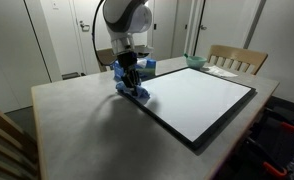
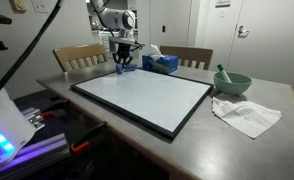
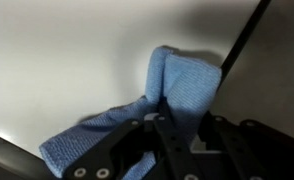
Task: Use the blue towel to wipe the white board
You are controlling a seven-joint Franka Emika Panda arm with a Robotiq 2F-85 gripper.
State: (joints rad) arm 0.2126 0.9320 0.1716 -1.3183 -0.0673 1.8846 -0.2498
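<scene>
Towel (image 3: pixel 182 85), blue, lies bunched on the white board's (image 2: pixel 137 98) far left corner, long axis diagonal toward the black frame (image 3: pixel 242 40). The gripper (image 3: pixel 162 112) is at it; the towel is between its fingers, but whether it is clamped I cannot tell. A tissue box (image 2: pixel 160 62) stands just right.

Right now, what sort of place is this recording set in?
Probably an office or meeting room used as a test space: a grey table with wooden chairs, plain doors behind, and a tissue box beside the white board.

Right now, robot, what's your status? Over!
My hand is down on the blue towel, fingers around it, grip unclear. Towel bunched at the white board corner. Blue tissue box nearby, off the board.
</scene>
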